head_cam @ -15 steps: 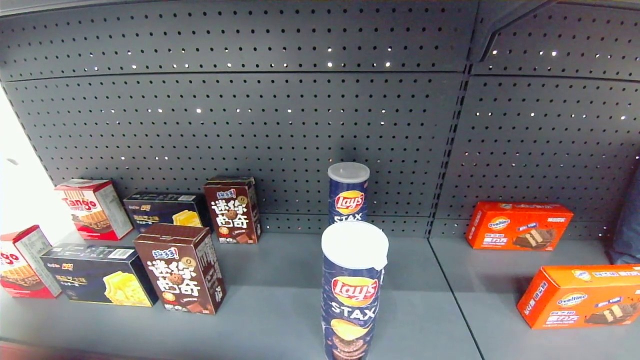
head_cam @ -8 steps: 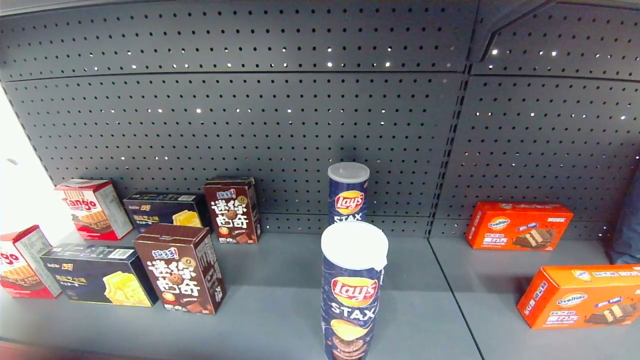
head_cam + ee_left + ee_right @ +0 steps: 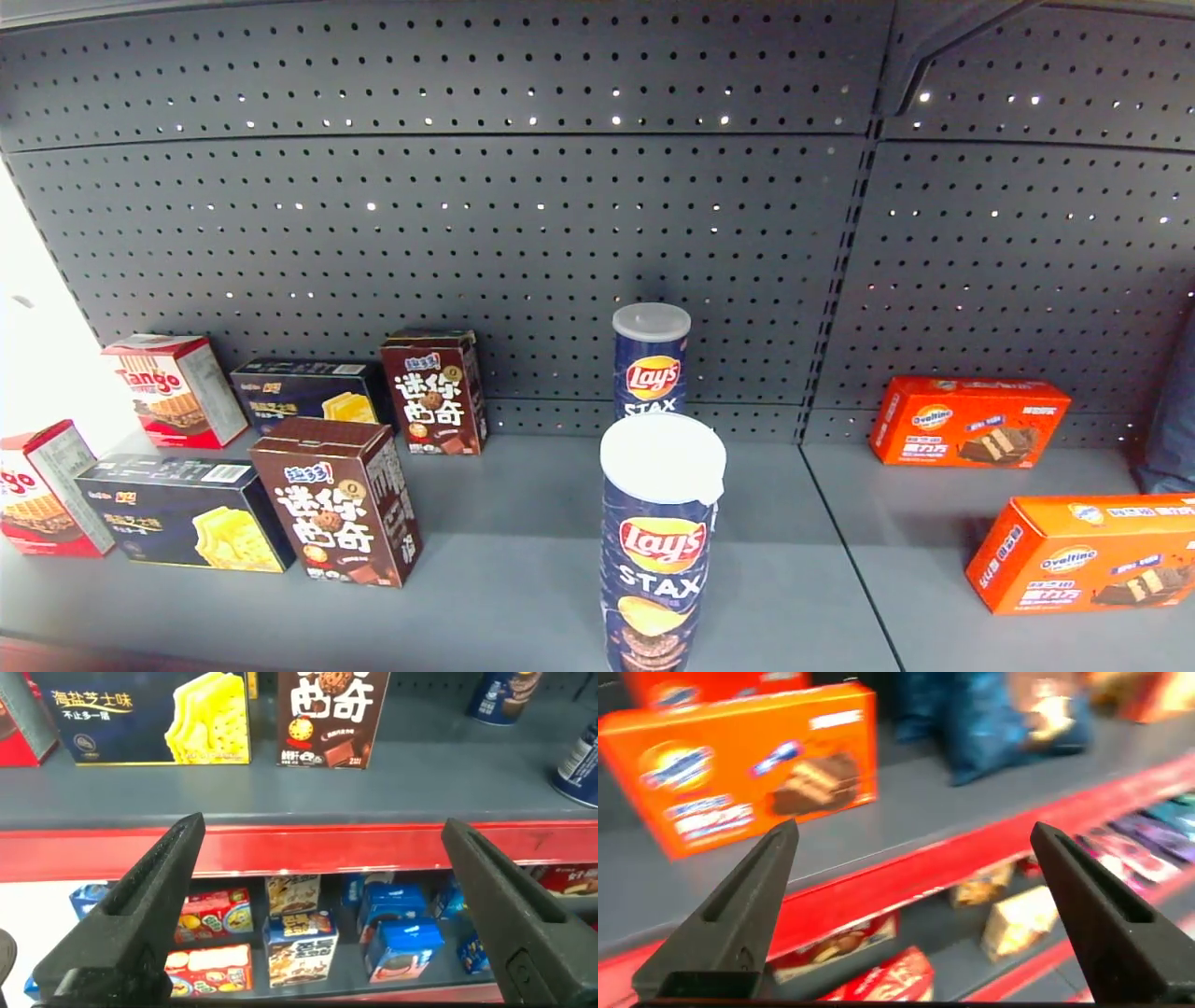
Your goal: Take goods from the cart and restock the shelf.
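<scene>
Head view, shelf (image 3: 523,597): grey board with a perforated back wall (image 3: 467,233); goods stand on it in a front row and a rear row.
Cans: front chip can (image 3: 661,551) is upright with a white lid, at 6 o'clock of the view near the shelf's front. Rear chip can (image 3: 651,359) is upright at its 12 o'clock, against the back wall and apart from it.
Cookies: front cookie box (image 3: 338,499), brown, stands at 9 o'clock from the front chip can. Rear cookie box (image 3: 434,392) stands at 1 o'clock from the front one.
Crackers: front cracker box (image 3: 182,511), dark, sits just beside the front cookie box at its 9 o'clock. Rear cracker box (image 3: 303,392) sits at 9 o'clock from the rear cookie box.
Wafers: front wafer box (image 3: 42,490) and rear wafer box (image 3: 173,387), both red, stand at the view's 8 and 9 o'clock edge.
Orange goods: rear orange box (image 3: 966,420) lies at 3 o'clock; front orange box (image 3: 1088,553) lies at 4 o'clock.
Left arm: left gripper (image 3: 322,831) has its fingers spread wide with nothing between them. It faces the shelf's red front edge (image 3: 280,849), with lower-shelf packs (image 3: 402,947) beneath.
Right arm: right gripper (image 3: 915,833) has its fingers spread wide and holds nothing. It is before the front orange box, with a blue bag (image 3: 999,719) beside that box.
</scene>
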